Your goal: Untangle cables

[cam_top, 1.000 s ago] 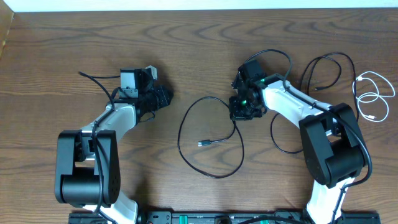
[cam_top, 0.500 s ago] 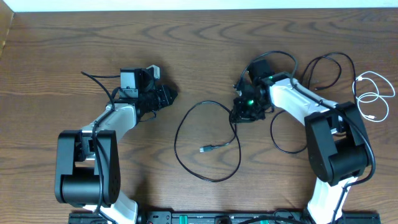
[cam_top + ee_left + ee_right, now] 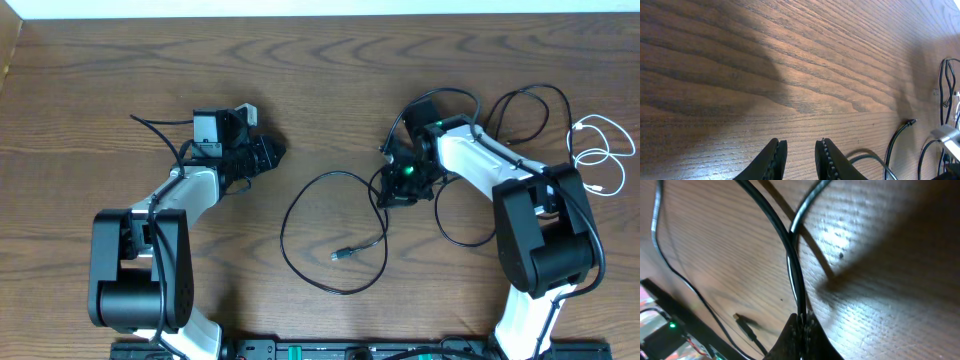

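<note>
A black cable (image 3: 286, 222) lies in a wide loop at the table's middle, and its plug (image 3: 342, 253) rests inside the loop. My right gripper (image 3: 393, 190) is shut on this cable at the loop's right end. In the right wrist view the fingers (image 3: 801, 322) pinch the cable (image 3: 791, 250), with the plug (image 3: 744, 324) below on the wood. More black cables (image 3: 520, 108) curl to the right of the arm, and a white cable (image 3: 602, 152) is coiled at the far right. My left gripper (image 3: 276, 152) is left of the loop, open and empty (image 3: 800, 149).
The left wrist view shows a black cable end (image 3: 910, 122) on the wood off to the right of the jaws. The table's far edge (image 3: 320, 14) runs along the top. Both arm bases stand at the near edge.
My right gripper has moved nearer and slightly right with the black cable, dragging the loop and its plug toward the near edge. The left gripper has edged slightly right.
</note>
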You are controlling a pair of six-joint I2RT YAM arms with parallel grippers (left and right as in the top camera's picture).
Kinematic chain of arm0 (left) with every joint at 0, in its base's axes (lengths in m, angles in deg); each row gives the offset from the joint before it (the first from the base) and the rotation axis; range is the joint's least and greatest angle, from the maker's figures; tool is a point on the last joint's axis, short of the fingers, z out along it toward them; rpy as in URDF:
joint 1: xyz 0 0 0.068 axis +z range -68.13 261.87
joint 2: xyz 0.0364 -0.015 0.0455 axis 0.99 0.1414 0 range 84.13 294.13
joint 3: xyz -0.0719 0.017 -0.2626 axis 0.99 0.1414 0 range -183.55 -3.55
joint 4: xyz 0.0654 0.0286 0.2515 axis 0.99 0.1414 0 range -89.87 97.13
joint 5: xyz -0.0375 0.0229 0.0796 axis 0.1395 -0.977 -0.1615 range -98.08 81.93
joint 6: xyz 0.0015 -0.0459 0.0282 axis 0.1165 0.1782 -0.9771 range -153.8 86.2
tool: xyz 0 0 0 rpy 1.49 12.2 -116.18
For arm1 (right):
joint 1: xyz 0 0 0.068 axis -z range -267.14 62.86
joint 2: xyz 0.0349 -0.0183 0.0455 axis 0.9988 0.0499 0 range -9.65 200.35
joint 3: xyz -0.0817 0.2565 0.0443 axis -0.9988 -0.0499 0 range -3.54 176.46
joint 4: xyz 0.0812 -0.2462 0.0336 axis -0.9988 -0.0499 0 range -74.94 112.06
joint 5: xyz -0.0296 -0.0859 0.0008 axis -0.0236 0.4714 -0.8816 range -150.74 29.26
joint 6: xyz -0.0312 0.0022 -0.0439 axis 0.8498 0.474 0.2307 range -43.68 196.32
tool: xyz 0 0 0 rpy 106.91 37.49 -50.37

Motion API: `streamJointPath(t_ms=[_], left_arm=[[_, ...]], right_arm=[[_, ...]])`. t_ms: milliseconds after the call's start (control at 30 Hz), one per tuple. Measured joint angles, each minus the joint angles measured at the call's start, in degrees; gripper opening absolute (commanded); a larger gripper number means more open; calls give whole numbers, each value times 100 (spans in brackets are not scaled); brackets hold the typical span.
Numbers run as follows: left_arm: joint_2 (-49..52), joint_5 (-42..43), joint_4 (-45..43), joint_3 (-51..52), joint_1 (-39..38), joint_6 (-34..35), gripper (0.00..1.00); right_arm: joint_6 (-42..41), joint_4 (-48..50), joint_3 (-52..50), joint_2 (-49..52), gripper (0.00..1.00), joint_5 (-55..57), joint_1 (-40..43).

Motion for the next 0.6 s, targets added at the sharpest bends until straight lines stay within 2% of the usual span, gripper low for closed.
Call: streamJointPath(t_ms=[267,600], left_arm=[[0,0,-4,0,0,0,26],[0,0,-9,0,0,0,25]], right_arm=[[-208,264,-7,-90,1,415,-212],[-767,802,57,-833,1,1867,-210]])
